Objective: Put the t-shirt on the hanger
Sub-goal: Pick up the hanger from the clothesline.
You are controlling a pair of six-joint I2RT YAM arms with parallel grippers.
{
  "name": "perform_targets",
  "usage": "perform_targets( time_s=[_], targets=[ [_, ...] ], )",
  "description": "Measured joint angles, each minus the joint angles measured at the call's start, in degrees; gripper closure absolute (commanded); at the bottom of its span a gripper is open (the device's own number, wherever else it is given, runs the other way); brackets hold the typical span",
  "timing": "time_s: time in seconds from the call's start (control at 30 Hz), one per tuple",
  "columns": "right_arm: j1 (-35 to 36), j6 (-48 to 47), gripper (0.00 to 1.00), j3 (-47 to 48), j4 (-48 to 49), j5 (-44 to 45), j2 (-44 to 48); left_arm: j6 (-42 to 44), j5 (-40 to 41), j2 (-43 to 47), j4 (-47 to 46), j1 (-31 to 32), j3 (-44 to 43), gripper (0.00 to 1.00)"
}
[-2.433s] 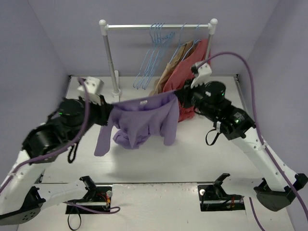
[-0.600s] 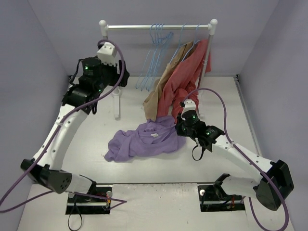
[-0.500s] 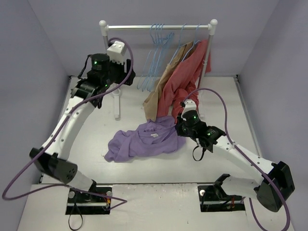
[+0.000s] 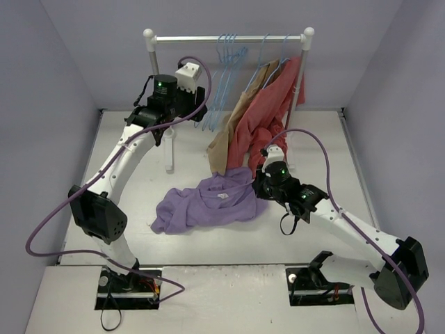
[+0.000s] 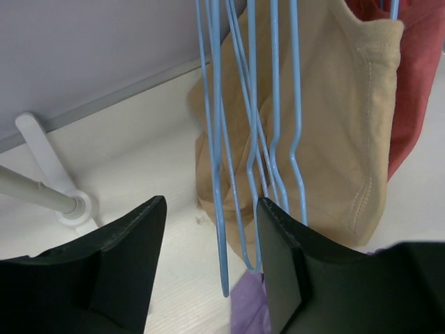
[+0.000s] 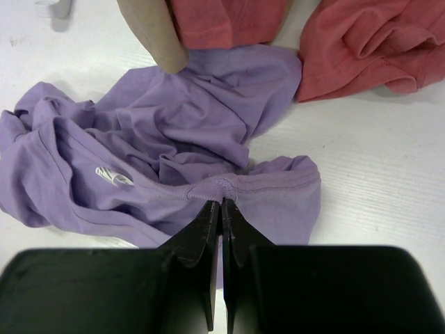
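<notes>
T-shirt lies crumpled on the table, ahead of and under the right gripper, whose fingers are pressed together with the tips nipping a puckered seam fold. Hanger hangs from the rail in the gap between the spread fingers of the left gripper. It touches neither finger and is bunched with look-alikes just right of it; the tan garment is beyond. Risks, as judged: closing here may trap several wires at once, or tangled hooks may drag neighbours and the tan garment off. The right nip is thin, so cloth may slip on lifting. The shirt is wadded and could come up twisted.
</notes>
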State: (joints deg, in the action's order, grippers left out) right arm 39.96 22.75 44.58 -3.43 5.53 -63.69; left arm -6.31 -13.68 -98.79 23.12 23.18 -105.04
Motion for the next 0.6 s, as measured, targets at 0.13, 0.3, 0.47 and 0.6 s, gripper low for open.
perform_targets(
  time_s=[0.13,0.3,0.47,0.6],
  targets=[
    [0.27,0.10,1.00,-0.35,-0.16,-0.01,0.22,0.55,0.14,-1.42,-1.00,0.00,-1.84,0.56],
    [0.27,0.23,1.00,-0.35,-0.16,-0.01,1.05,1.60,0.27,-5.07,-1.52,0.00,-3.88,0.63],
    [0.27,0.50,1.00,-0.66,-0.13,-0.01,2.04,1.99,0.57,-8.79,-1.50,0.00,-5.39,0.74],
    [0.28,0.96,1.00,-1.03,-0.18,-0.01,2.41,2.32,0.26,-9.85,-1.63,0.00,-5.74,0.90]
  ],
)
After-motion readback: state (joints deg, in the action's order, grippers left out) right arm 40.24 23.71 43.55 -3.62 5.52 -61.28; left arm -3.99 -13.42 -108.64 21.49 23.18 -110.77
